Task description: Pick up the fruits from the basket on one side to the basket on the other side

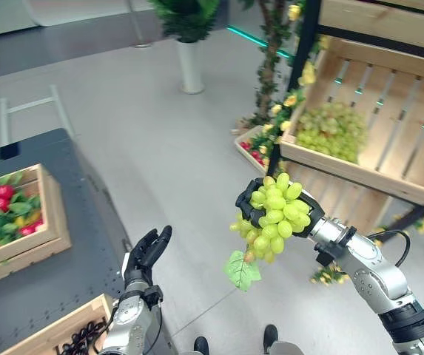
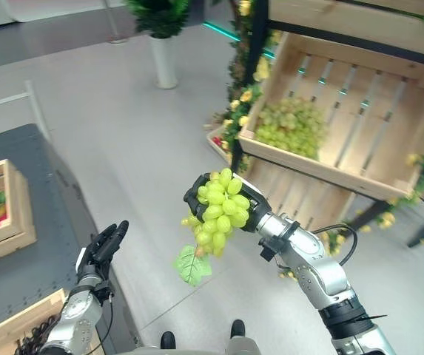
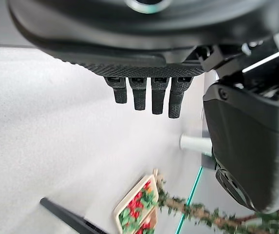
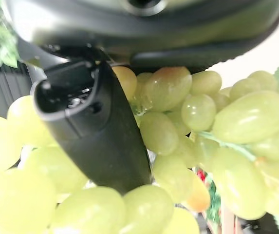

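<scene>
A bunch of green grapes (image 1: 274,216) with a green leaf hanging below it is held in mid-air over the floor by my right hand (image 1: 305,211), whose fingers curl round it. Up close, the grapes (image 4: 188,126) press against the dark thumb (image 4: 93,131). More green grapes (image 1: 332,131) lie in a tilted wooden crate (image 1: 389,111) on the stand at the right. My left hand (image 1: 146,255) is raised beside the dark table's edge, with straight fingers (image 3: 149,95) and nothing in it.
A wooden crate (image 1: 49,222) of red fruit and leaves sits on the dark table (image 1: 71,281) at left; another crate's corner (image 1: 71,329) is by my left arm. A low crate (image 1: 250,148) of red fruit and a white planter (image 1: 191,66) stand on the floor.
</scene>
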Motion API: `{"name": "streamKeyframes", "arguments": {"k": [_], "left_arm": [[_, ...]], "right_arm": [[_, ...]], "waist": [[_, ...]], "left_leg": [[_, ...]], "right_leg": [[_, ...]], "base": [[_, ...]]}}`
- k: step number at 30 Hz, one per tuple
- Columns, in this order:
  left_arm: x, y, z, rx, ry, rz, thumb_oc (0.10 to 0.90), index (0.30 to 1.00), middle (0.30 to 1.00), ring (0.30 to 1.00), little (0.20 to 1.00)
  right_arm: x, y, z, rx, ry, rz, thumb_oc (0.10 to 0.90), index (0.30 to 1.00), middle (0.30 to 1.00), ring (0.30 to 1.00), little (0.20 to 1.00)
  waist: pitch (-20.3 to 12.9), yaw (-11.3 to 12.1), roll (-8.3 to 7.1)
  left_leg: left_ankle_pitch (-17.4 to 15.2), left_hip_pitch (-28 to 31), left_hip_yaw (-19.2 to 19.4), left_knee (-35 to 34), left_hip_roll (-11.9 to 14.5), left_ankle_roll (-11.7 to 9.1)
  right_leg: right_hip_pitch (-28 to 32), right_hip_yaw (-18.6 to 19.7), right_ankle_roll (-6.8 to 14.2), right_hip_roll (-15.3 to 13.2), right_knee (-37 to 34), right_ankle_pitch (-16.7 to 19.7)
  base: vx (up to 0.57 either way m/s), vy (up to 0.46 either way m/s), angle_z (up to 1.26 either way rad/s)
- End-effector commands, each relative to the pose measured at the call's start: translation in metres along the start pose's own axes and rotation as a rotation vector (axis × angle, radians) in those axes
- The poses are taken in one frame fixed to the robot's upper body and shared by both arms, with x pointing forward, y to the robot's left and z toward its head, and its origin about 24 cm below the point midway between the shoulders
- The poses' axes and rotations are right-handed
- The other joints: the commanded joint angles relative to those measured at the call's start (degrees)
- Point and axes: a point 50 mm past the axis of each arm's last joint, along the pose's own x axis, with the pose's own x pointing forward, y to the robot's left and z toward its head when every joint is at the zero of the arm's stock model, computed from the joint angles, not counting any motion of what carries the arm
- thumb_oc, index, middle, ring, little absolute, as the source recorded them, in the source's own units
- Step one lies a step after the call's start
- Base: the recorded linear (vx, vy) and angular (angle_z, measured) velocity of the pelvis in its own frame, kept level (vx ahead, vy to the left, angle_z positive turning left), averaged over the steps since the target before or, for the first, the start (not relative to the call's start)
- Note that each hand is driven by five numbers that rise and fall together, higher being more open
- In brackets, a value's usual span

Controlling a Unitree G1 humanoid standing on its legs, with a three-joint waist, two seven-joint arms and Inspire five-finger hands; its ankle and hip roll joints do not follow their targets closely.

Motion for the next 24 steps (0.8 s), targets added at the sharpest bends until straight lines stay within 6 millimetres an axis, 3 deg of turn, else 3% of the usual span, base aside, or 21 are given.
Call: {"name": "streamKeyframes", "arguments": {"k": [1,2,5,10,15,17,19,24], "left_arm": [[0.020,-0.013,0.062,-0.034,-0.278,-0.064,0.800,0.900,0.900,0.900,0.900],[0.022,-0.015,0.058,-0.041,-0.252,-0.053,0.800,0.900,0.900,0.900,0.900],[0.018,-0.025,0.056,-0.064,-0.256,-0.112,0.800,0.900,0.900,0.900,0.900],[0.008,-0.035,0.047,-0.025,-0.236,-0.205,0.800,0.900,0.900,0.900,0.900],[0.004,-0.035,0.044,0.008,-0.229,-0.231,0.800,0.900,0.900,0.900,0.900],[0.004,-0.029,0.041,0.021,-0.227,-0.223,0.800,0.900,0.900,0.900,0.900],[0.004,-0.024,0.040,0.026,-0.225,-0.214,0.800,0.900,0.900,0.900,0.900],[0.002,-0.021,0.037,0.033,-0.217,-0.205,0.800,0.900,0.900,0.900,0.900]], "right_arm": [[0.007,-0.017,0.098,-0.213,-0.476,-0.042,0.400,0.300,0.300,0.300,0.300],[0.008,-0.023,0.109,-0.218,-0.503,-0.084,0.400,0.300,0.300,0.300,0.300],[0.001,-0.038,0.143,-0.303,-0.574,-0.192,0.400,0.300,0.300,0.300,0.300],[-0.021,-0.067,0.173,-0.410,-0.587,-0.376,0.400,0.300,0.300,0.300,0.300],[-0.034,-0.087,0.205,-0.510,-0.583,-0.526,0.400,0.300,0.300,0.300,0.300],[-0.044,-0.097,0.233,-0.615,-0.576,-0.654,0.400,0.300,0.300,0.300,0.300],[-0.048,-0.104,0.248,-0.629,-0.568,-0.706,0.400,0.300,0.300,0.300,0.300],[-0.053,-0.115,0.268,-0.725,-0.524,-0.840,0.400,0.300,0.300,0.300,0.300]], "waist": [[-1.47,2.45,-0.09],[-1.64,2.60,-0.76],[-2.62,2.63,-1.47],[-3.72,2.83,-2.30],[-4.30,3.36,-2.78],[-4.79,3.77,-2.94],[-5.10,4.18,-3.13],[-5.43,4.98,-3.30]], "left_leg": [[-9.60,1.26,-3.57,0.66,-2.11,0.72],[-9.89,1.44,-2.91,0.92,-1.72,0.24],[-9.99,2.73,-0.53,0.66,0.11,-0.91],[-10.28,3.69,-0.49,0.66,0.83,-1.68],[-10.23,3.98,-0.97,0.66,0.97,-2.17],[-10.00,4.06,-1.53,0.66,1.00,-2.50],[-9.91,4.07,-1.91,0.66,1.02,-2.67],[-9.62,4.03,-2.60,0.66,1.25,-3.02]], "right_leg": [[5.27,-2.75,1.12,-0.22,-3.91,-2.39],[6.95,-2.49,1.59,0.43,-7.90,-2.07],[7.52,-2.31,1.83,1.03,-7.90,-3.77],[8.97,-2.56,0.93,1.83,-7.90,-5.06],[9.69,-2.79,0.45,2.26,-7.90,-5.52],[10.10,-3.11,0.21,2.38,-7.90,-5.70],[10.31,-3.33,0.06,2.43,-7.90,-5.85],[10.79,-3.86,-0.19,2.53,-7.90,-6.18]], "base": [[-0.04,-0.215,-0.16],[0.00,-0.155,-0.23],[0.02,-0.111,-0.25],[0.04,-0.078,0.03],[0.01,-0.012,0.00],[0.03,-0.013,0.02],[0.00,0.000,0.00],[0.00,0.000,0.00]]}}
